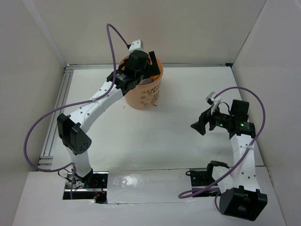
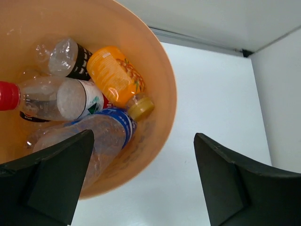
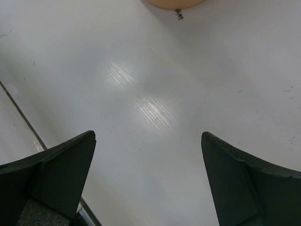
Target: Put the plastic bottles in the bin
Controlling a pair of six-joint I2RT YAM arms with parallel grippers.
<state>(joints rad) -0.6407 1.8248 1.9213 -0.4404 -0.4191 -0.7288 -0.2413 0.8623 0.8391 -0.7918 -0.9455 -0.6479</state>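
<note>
Orange bin point(image 2: 157, 61) beneath left pincer point(image 2: 144, 137)

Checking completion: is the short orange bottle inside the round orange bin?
In. The short orange plastic bottle lies on its side inside the round orange plastic bin, among clear plastic bottles.

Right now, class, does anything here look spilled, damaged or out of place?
Only a dark speck on the table beside the bin, too small to identify. The plastic bottles lie jumbled inside the upright bin.
</note>
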